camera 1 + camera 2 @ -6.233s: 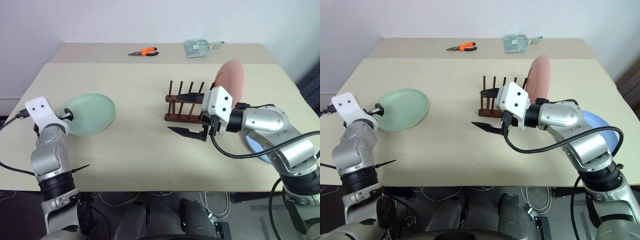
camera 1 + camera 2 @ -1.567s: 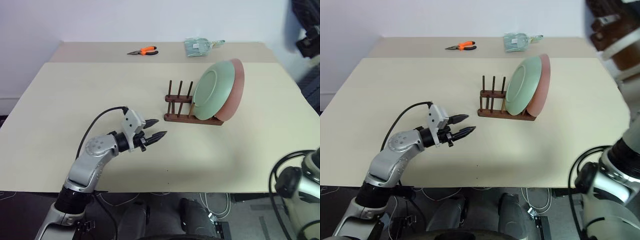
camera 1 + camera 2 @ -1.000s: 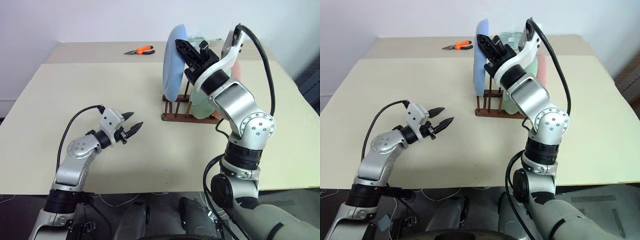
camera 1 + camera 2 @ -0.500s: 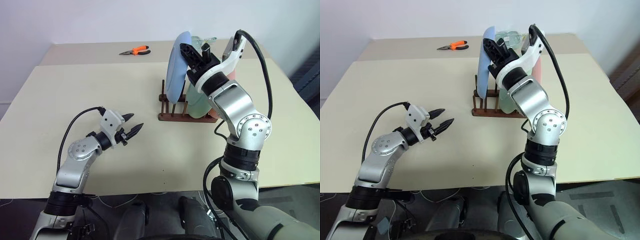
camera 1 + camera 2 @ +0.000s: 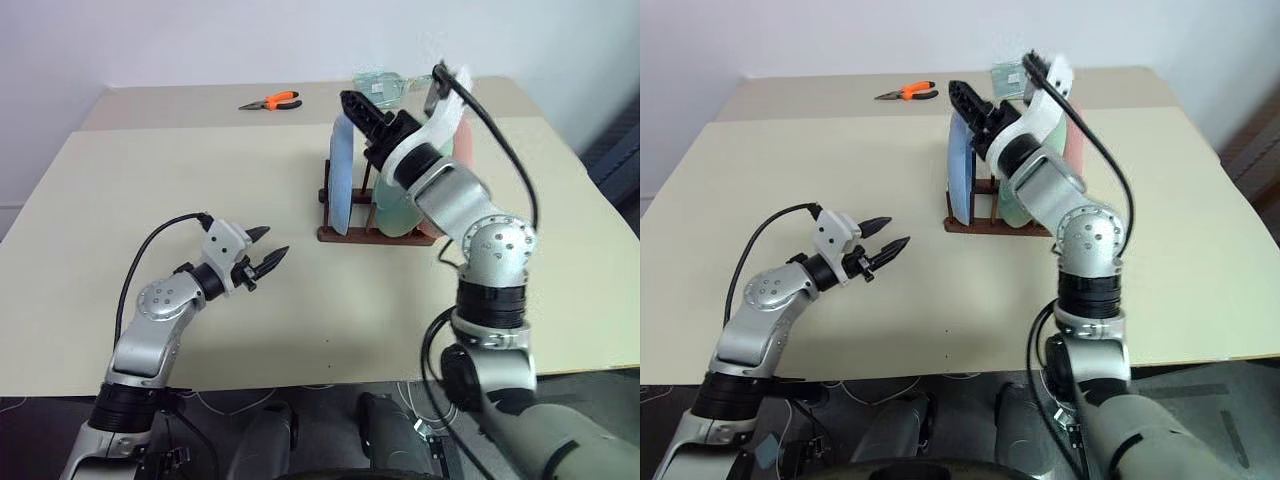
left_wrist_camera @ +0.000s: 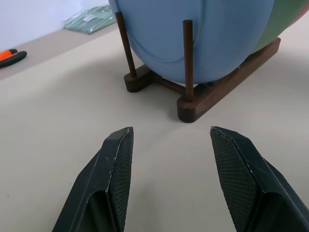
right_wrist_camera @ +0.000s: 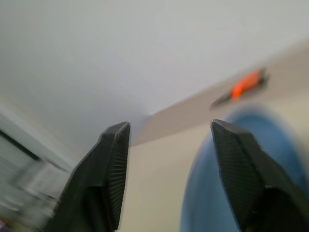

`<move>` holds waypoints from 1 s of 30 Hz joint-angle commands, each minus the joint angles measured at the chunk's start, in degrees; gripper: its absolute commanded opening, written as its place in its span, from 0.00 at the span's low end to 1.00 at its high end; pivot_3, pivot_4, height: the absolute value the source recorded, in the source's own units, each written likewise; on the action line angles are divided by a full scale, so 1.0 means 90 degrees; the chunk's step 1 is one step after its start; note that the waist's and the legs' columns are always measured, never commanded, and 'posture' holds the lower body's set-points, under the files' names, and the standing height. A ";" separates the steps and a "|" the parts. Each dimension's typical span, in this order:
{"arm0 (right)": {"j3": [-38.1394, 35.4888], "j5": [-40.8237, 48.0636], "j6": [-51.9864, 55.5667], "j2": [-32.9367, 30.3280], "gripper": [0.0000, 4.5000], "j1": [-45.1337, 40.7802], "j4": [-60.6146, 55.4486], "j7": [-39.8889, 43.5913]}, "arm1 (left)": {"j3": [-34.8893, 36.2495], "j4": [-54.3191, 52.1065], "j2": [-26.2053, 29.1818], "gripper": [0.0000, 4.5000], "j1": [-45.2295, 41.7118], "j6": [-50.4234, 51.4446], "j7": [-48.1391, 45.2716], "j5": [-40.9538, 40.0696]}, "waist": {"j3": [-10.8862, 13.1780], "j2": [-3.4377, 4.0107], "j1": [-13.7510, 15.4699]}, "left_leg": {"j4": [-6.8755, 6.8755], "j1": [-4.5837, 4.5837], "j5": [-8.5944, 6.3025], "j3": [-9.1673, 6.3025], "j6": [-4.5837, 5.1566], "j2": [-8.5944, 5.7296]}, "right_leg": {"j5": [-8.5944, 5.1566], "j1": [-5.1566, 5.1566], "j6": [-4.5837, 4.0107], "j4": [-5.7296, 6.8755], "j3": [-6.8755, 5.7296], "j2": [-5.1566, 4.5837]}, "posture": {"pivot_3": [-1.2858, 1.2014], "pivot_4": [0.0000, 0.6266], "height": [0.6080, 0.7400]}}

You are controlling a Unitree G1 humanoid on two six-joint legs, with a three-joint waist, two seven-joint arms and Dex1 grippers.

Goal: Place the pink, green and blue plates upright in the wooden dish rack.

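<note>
Standing upright in the wooden dish rack (image 5: 378, 232): blue plate (image 5: 341, 187) in the left slot, green plate (image 5: 392, 211) to the right of it, pink plate (image 5: 462, 141) rightmost. All three appear racked; little seems left beyond withdrawing. Right end effector (image 5: 968, 103) spread above the rack, just over the blue plate's rim, pinching nothing. Left end effector (image 5: 262, 253) spread, empty, over the worktop (image 5: 150, 190) well short of the rack.

A pale beige table (image 5: 150, 180) stands against a plain white wall (image 5: 200, 40) at twelve o'clock. Cables (image 5: 330, 390) trail over the dark floor at six o'clock.
</note>
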 commanded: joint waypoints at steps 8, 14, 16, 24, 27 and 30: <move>-0.0433 -0.1747 -0.0026 -0.4448 0.00 0.2255 -0.2256 0.3976 | -0.0416 -0.0637 -0.0096 0.57 -0.0156 0.0348 -0.0540 -0.0403 | -0.0003 -0.0017 0.0051 | 0.0006 0.0000 -0.0001 0.0006 0.0001 -0.0002 | -0.0013 0.0026 0.0015 -0.0024 -0.0006 -0.0014 | 0.52 0.24 1.00; -0.0775 -0.2443 -0.0050 -0.5316 0.00 0.3822 -0.2805 0.4513 | -0.0935 -0.1098 -0.0096 0.57 -0.0229 0.1004 -0.1116 -0.0852 | -0.0002 -0.0018 -0.0016 | 0.0009 0.0007 -0.0003 0.0032 0.0002 0.0007 | -0.0035 0.0033 0.0013 -0.0023 0.0001 -0.0021 | 0.52 0.24 1.00; -0.0609 -0.2767 -0.0060 -0.5341 0.00 0.3960 -0.2784 0.4503 | -0.1069 -0.1214 -0.0082 0.57 -0.0249 0.1065 -0.1219 -0.0886 | -0.0002 -0.0018 0.0003 | 0.0009 0.0010 -0.0003 0.0033 0.0001 0.0009 | -0.0036 0.0032 0.0011 -0.0022 -0.0002 -0.0020 | 0.52 0.24 1.00; 0.0223 -0.3850 -0.0339 -0.4809 0.00 0.3347 -0.2123 0.4387 | -0.1117 -0.1510 -0.0087 0.57 -0.0238 0.1313 -0.1186 -0.0955 | 0.0002 -0.0028 0.0041 | 0.0017 0.0003 -0.0003 0.0032 0.0002 0.0005 | -0.0033 0.0030 0.0007 -0.0029 0.0000 -0.0024 | 0.52 0.24 1.00; 0.0500 -0.4104 -0.0536 -0.4518 0.00 0.3070 -0.1983 0.4506 | -0.1105 -0.1576 -0.0060 0.57 -0.0173 0.1346 -0.1144 -0.0933 | 0.0003 -0.0028 0.0044 | 0.0015 0.0004 -0.0003 0.0029 0.0001 0.0005 | -0.0033 0.0030 0.0007 -0.0029 -0.0002 -0.0023 | 0.52 0.24 1.00; 0.0650 -0.4254 -0.0731 -0.4218 0.00 0.2776 -0.1906 0.4608 | -0.1066 -0.1625 -0.0026 0.57 -0.0120 0.1376 -0.1076 -0.0922 | 0.0003 -0.0028 0.0043 | 0.0014 0.0003 -0.0003 0.0026 0.0001 0.0005 | -0.0032 0.0030 0.0007 -0.0028 -0.0002 -0.0023 | 0.52 0.24 1.00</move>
